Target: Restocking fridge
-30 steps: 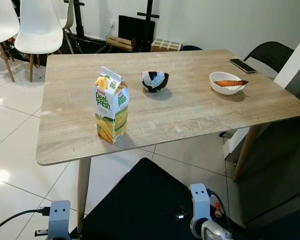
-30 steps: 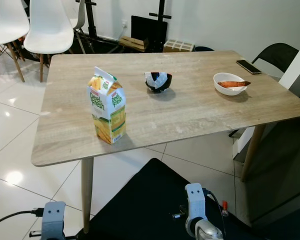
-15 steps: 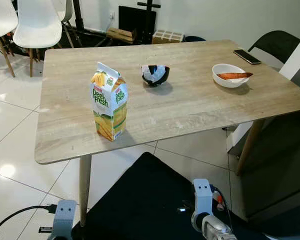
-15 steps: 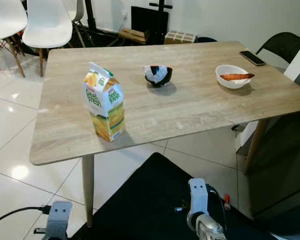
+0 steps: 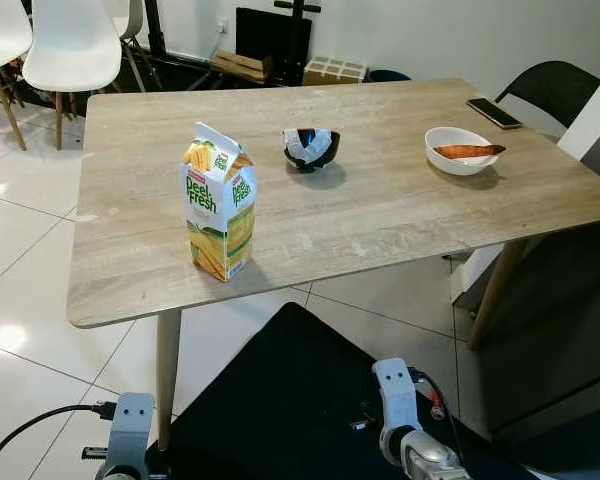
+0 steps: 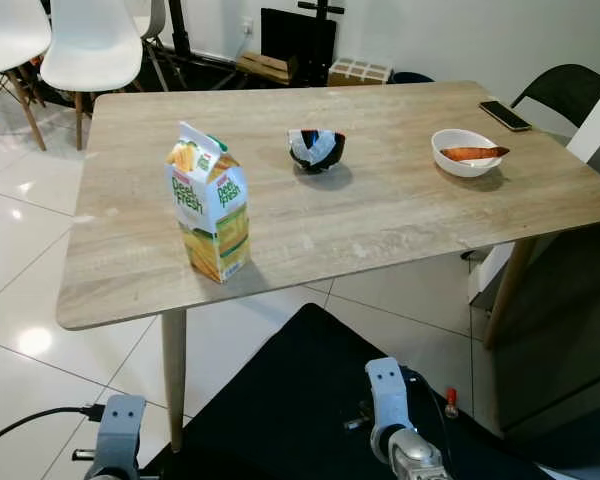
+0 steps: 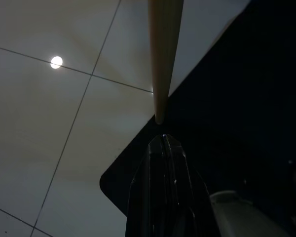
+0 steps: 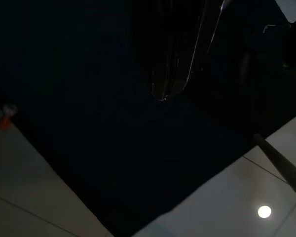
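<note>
Silver wrists [image 5: 398, 398], black cable [image 5: 30, 438], glossy black fingers [image 7: 164, 192].

cam nearer table [image 5: 380, 215] — things unmoved

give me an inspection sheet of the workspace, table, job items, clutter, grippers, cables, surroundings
surface: wooden table, light top, on pale legs over white floor tiles.
job's things: juice carton upright near the front left edge; black bowl mid-table; white bowl with an orange piece of food to the right.
clutter: phone at the far right corner.
grippers: left gripper hangs low by a table leg, fingers together; right gripper hangs idle in the dark, fingers together.
cables: black cable plugged into the left wrist at the lower left.
surroundings: white chairs at the far left, dark chair at the far right, boxes against the back wall.
</note>
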